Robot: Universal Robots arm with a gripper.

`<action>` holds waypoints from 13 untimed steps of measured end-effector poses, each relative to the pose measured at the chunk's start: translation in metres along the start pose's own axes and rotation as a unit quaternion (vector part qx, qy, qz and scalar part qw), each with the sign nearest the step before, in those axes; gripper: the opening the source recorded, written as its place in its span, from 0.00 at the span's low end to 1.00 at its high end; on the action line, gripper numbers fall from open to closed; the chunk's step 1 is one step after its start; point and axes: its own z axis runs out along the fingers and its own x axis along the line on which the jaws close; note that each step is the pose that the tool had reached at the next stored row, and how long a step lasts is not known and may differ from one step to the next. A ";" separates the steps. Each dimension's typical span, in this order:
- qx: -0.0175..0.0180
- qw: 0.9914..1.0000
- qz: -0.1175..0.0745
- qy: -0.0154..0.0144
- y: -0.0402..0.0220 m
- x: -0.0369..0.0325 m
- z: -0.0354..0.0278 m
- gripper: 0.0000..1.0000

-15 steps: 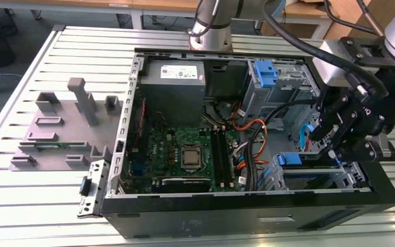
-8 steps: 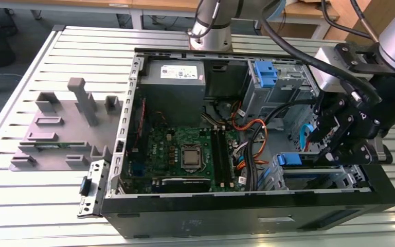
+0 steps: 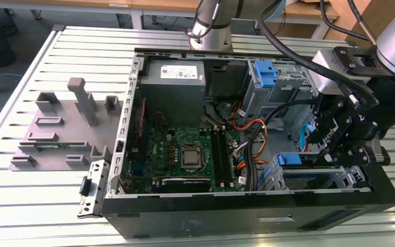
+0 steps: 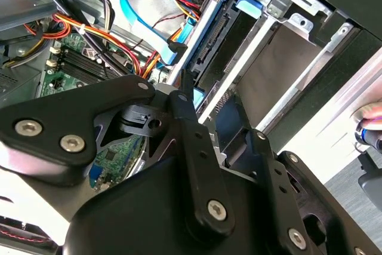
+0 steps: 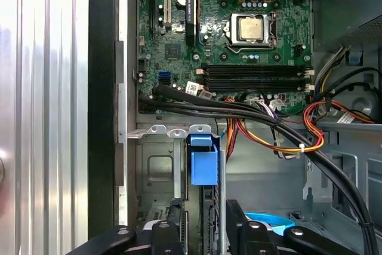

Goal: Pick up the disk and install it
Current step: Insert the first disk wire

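- Right now the disk (image 5: pixel 203 165) stands on its edge in a slot of the metal drive cage (image 5: pixel 155 171), in the case's corner at the exterior view's lower right, with its blue carrier tab (image 3: pixel 290 159) pointing toward the motherboard.
- In the second wrist view its dark connector edge (image 4: pixel 224 37) runs along the cage's rail, the blue tab at the far end.
- The tool (image 5: pixel 204 204) is open around the disk: its black fingers (image 5: pixel 236 222) are wider apart than the disk's thickness, one on each flat side, at the end away from the tab.
- In the exterior view the tool (image 3: pixel 331 152) hangs straight over the cage (image 3: pixel 321 177).
- A light blue flat cable (image 4: pixel 134 4) loops just beside the disk; a black cable bundle (image 5: pixel 239 108) and orange and red wires (image 5: pixel 280 144) cross between the cage and the motherboard (image 5: pixel 239 28).
- Farther back in the open computer case (image 3: pixel 252 216) sit a grey power supply box (image 3: pixel 173 74) and a second blue bracket (image 3: pixel 266 72) in the upper bay.
- The case lies on a slatted metal counter (image 3: pixel 47 206), with a grey fixture block (image 3: pixel 60 134) well apart, at the exterior view's left.
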 end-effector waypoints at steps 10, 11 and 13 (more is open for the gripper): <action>0.000 1.000 0.000 0.000 0.0001 -0.0004 -0.0040 0.42; 0.000 1.000 0.000 0.000 0.0002 -0.0005 -0.0054 0.42; 0.000 1.000 0.000 0.000 0.0002 -0.0007 -0.0088 0.42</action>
